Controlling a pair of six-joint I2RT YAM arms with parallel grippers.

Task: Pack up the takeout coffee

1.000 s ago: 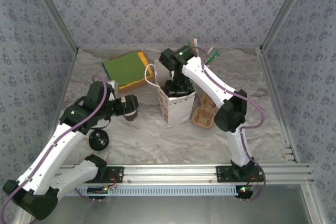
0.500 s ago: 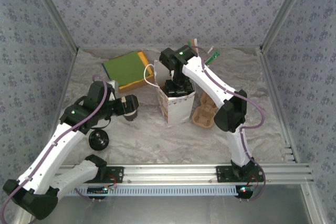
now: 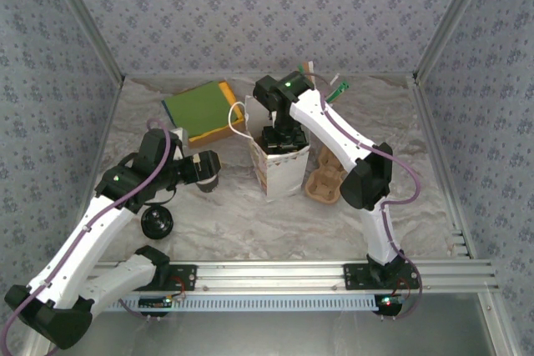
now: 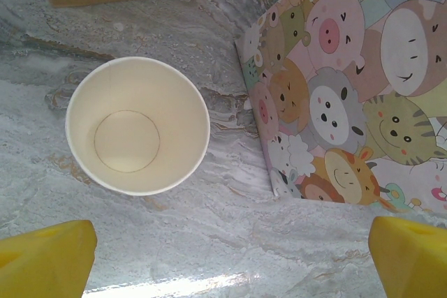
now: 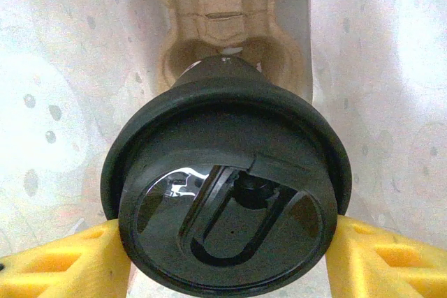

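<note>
Top external showed a marbled grey table (image 3: 250, 224) walled in floral paper (image 3: 250, 6); right gripper (image 5: 227, 259) clasped the takeout coffee (image 5: 223, 172), left gripper (image 4: 227, 263) gaped wide.

Top cam sits high behind both arm bases and looks down and fwd over the whole table (image 3: 250, 223), from far off. Left wrist cam faces down at a slant, some way above the tabletop, over a lidless cup (image 4: 137, 135) w/ the cartoon bag (image 4: 349, 102) at right. We see its yellow fingers (image 4: 42, 263) in the bottom corners. Right wrist cam is v. close, aimed down inside the bag at the takeout coffee (image 5: 223, 200) lid. All three share the bag: top and left from outside, right from inside.
</note>
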